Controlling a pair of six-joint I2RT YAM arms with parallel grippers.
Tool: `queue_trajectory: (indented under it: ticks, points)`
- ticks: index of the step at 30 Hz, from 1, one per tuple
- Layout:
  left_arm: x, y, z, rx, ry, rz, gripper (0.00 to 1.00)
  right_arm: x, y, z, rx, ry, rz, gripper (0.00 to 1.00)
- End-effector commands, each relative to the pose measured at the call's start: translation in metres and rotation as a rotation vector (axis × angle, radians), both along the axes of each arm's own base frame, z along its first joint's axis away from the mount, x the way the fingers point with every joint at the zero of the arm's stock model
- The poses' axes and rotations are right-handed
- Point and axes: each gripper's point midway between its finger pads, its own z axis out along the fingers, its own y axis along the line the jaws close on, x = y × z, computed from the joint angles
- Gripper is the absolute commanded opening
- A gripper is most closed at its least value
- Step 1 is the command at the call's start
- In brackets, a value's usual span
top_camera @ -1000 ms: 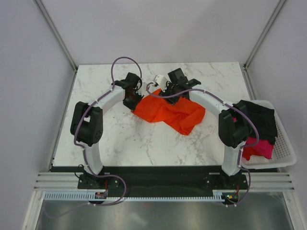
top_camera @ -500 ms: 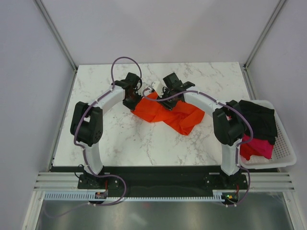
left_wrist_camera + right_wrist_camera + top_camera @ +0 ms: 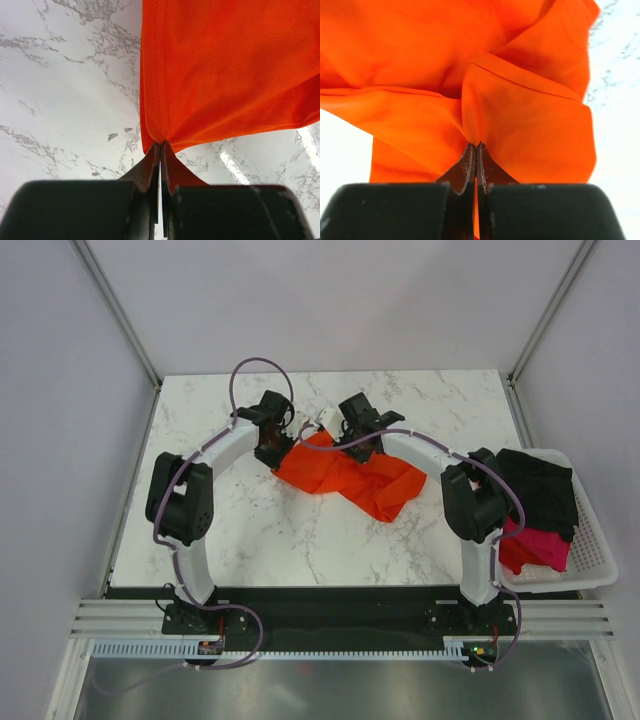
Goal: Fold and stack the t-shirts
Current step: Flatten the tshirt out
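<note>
Orange-red t-shirt (image 3: pixel 352 480), one, crumpled at the middle of the white marble table (image 3: pixel 260 530), nipped twice: left gripper (image 3: pixel 160 146) clamped tight on its hemmed left corner, right gripper (image 3: pixel 477 146) clamped tight on a fold further right.
</note>
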Motion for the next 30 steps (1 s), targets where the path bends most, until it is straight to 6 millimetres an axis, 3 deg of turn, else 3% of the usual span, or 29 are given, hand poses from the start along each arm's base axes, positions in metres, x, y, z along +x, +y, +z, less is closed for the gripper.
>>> queue_trajectory:
  ticks: [1,2,4,5,8,11,12,14,15,17,18,20,21,23,27,30]
  points:
    - [0.009,0.013,0.037,0.002,-0.099,-0.002,0.02,0.009,-0.004,0.051,0.013,-0.131,-0.012,0.0]
    - [0.011,0.02,0.044,-0.002,-0.112,0.016,0.02,0.01,-0.011,0.081,0.022,-0.195,-0.027,0.0]
    - [0.013,0.03,0.073,-0.02,-0.167,0.04,0.02,0.01,-0.023,0.116,0.034,-0.266,-0.04,0.0]
    - [0.016,0.041,0.084,-0.024,-0.189,0.068,0.02,0.007,-0.033,0.147,0.055,-0.329,-0.059,0.0]
    - [0.019,0.058,0.13,-0.041,-0.286,0.091,0.02,-0.001,-0.07,0.182,0.06,-0.407,-0.12,0.0]
    - [0.01,0.069,0.156,-0.024,-0.341,0.101,0.02,-0.017,-0.097,0.202,0.064,-0.45,-0.163,0.0]
    - [0.008,0.069,0.161,-0.03,-0.347,0.099,0.02,-0.023,-0.108,0.192,0.041,-0.43,-0.177,0.0]
    - [-0.003,0.07,0.168,-0.035,-0.349,0.095,0.02,-0.038,-0.122,0.189,0.029,-0.421,-0.2,0.0]
    - [-0.008,0.072,0.165,-0.034,-0.337,0.094,0.02,-0.045,-0.135,0.167,0.004,-0.377,-0.222,0.0]
    - [-0.015,0.072,0.163,-0.034,-0.329,0.084,0.02,-0.055,-0.148,0.149,-0.01,-0.341,-0.246,0.0]
    - [-0.022,0.07,0.15,-0.041,-0.293,0.063,0.02,-0.064,-0.157,0.123,-0.04,-0.285,-0.256,0.05]
    - [-0.028,0.066,0.137,-0.053,-0.253,0.052,0.02,-0.072,-0.163,0.101,-0.061,-0.239,-0.261,0.17]
    - [-0.032,0.063,0.125,-0.065,-0.214,0.045,0.02,-0.078,-0.166,0.086,-0.081,-0.207,-0.26,0.33]
    - [-0.035,0.058,0.113,-0.081,-0.174,0.042,0.02,-0.078,-0.165,0.083,-0.077,-0.198,-0.256,0.37]
    - [-0.033,0.054,0.099,-0.083,-0.132,0.033,0.02,-0.075,-0.141,0.113,0.011,-0.221,-0.129,0.38]
    - [-0.03,0.052,0.091,-0.087,-0.107,0.042,0.02,-0.096,-0.132,0.104,-0.007,-0.162,0.066,0.37]
